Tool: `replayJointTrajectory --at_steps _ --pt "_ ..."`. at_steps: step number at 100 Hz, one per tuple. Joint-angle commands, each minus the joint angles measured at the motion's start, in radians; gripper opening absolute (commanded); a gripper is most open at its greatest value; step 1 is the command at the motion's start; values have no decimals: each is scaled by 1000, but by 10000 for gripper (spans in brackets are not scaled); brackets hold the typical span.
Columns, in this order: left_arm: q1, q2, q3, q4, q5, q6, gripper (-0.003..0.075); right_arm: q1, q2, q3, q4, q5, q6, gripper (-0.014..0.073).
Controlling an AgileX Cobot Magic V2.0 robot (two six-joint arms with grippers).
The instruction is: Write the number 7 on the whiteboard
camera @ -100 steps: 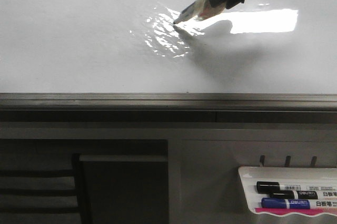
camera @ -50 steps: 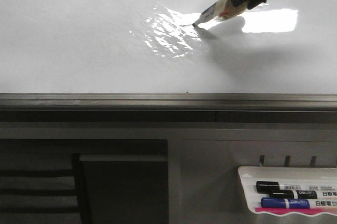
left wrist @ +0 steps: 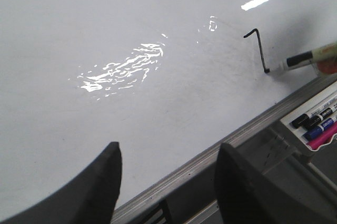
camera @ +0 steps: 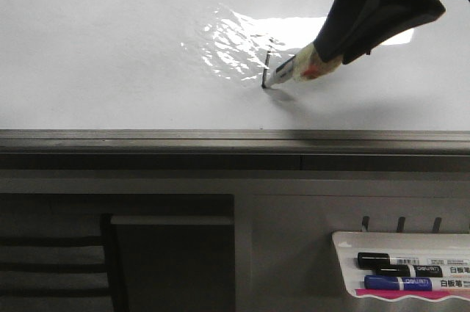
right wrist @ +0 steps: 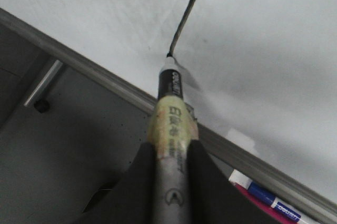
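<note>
The right gripper (right wrist: 171, 174), its dark fingers clamped around a white-barrelled marker with yellowish tape (camera: 294, 70), comes in from two o'clock and touches the tip to the large glossy white whiteboard (camera: 110, 48). The thin black number 7 (left wrist: 258, 50) sits right at that tip, just above the grey metal bottom rail (camera: 147, 139). The left gripper (left wrist: 168, 182) hangs apart with its fingers spread and holding nothing, while a small white tray of spare markers (camera: 411, 271) lies at five o'clock.

Bright rippled glare streaks the glossy whiteboard (camera: 110, 48), soft grey shadow beneath the dark, blurred end effector (camera: 371, 22).
</note>
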Motion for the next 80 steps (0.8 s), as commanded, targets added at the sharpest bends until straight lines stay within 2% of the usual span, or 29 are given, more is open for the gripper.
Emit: replayJointTrajectory --at_steps 1,24,45,54,66,74,80 --pt "3 -6 -29 -30 -61 0 368 -3 -12 -13 -15 -58 2 -53" --pt "-9 -6 -31 -30 -39 28 368 9 -23 -42 18 -39 -14 -53" --pt "-97 64 -126 -30 194 138 368 64 -100 -121 21 113 -74 -53" --pt "-162 131 -168 -30 268 172 368 86 -135 -150 21 198 -208 -53" --pt "-263 207 -203 -30 274 240 368 114 -183 -159 21 265 -488 -53" --pt "-332 255 -220 -31 230 271 368 124 -208 -159 21 295 -689 -53" --pt "-386 290 -229 -31 179 294 368 126 -217 -159 21 297 -725 -53"
